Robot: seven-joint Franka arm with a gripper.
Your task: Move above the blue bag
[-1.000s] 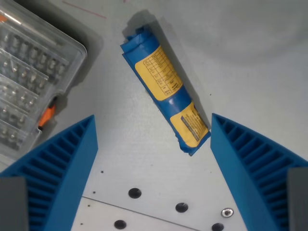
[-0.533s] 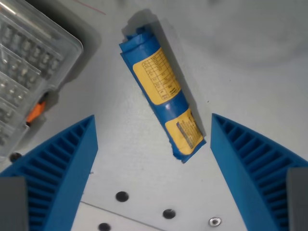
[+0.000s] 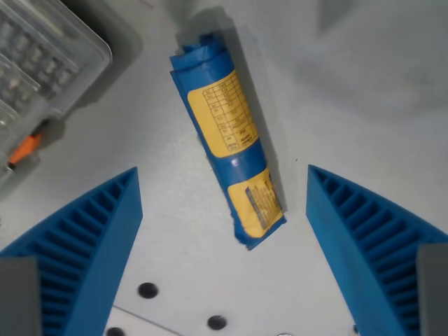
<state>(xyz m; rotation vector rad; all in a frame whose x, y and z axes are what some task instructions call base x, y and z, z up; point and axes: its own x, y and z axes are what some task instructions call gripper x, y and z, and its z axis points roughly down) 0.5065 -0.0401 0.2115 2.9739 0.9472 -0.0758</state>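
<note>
The blue bag (image 3: 224, 140) is rolled into a long tube with two yellow labels. It lies flat on the grey table (image 3: 364, 91), slanting from the upper left to the lower middle of the wrist view. My gripper (image 3: 224, 238) is open and empty, hovering above the bag. Its two blue ribbed fingers (image 3: 84, 252) stand wide apart at the bottom corners, and the bag's lower end lies between them.
A clear plastic organizer box (image 3: 42, 77) with an orange latch (image 3: 24, 148) sits at the wrist view's upper left. Several dark screw holes (image 3: 148, 290) dot the table near the bottom edge.
The camera has moved, so the whole scene has turned clockwise. The bag now sits more centred between the fingers and looks more upright. The gripper stays open.
</note>
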